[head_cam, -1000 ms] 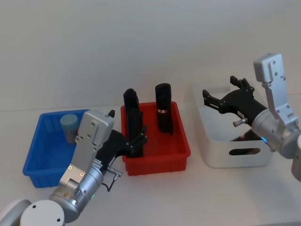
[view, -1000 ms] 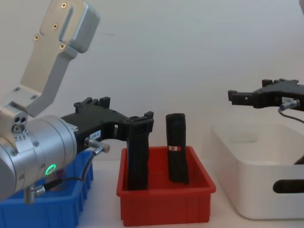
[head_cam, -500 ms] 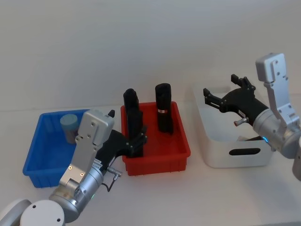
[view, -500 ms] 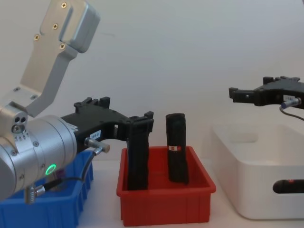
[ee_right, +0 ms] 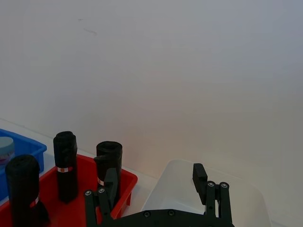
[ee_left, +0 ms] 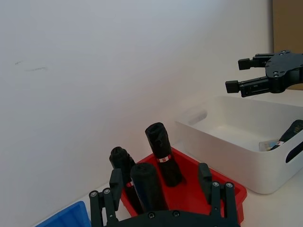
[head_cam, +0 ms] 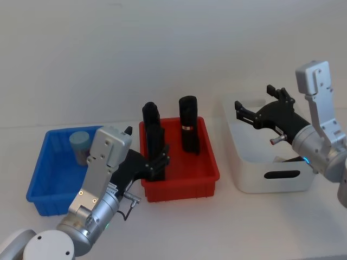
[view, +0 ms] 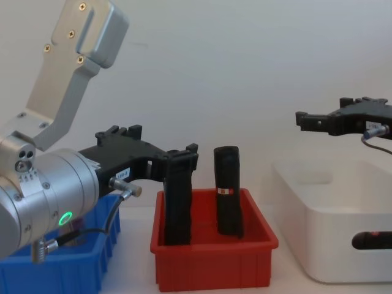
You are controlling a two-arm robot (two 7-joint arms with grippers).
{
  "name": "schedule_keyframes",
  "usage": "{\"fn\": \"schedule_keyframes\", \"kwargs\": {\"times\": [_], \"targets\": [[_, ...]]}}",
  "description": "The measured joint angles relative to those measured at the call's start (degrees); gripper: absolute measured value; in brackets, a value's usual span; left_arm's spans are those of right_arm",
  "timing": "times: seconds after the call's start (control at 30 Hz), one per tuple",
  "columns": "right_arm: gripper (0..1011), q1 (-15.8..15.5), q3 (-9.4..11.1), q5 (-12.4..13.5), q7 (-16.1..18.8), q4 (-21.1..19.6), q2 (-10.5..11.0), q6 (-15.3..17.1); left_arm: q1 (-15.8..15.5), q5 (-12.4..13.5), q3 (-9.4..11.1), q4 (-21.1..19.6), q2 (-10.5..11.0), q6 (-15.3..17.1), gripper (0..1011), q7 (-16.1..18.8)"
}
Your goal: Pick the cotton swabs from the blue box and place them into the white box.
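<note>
Nearby, ribbed blue box [head_cam: 46, 179] holds tub [head_cam: 80, 146].

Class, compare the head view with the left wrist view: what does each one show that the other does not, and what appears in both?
Head view alone: a cotton swab tub standing in the far corner of the blue box, and the left gripper, open, in front of the red bin.

Left wrist view alone: a dark object lying inside the white box.

Both: the red bin with black cylinders standing in it, the white box, and the right gripper, open, held above the white box.
</note>
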Motion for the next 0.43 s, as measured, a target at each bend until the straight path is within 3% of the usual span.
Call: {"fn": "schedule_keyframes", "kwargs": {"times": [0.43], "targets": [[1002, -0.03, 0.00, 0.03, -0.01, -0.07, 0.03, -0.09, 0.00, 0.00, 0.00, 0.00, 0.00, 0.00, 1004, 0.00]]}}
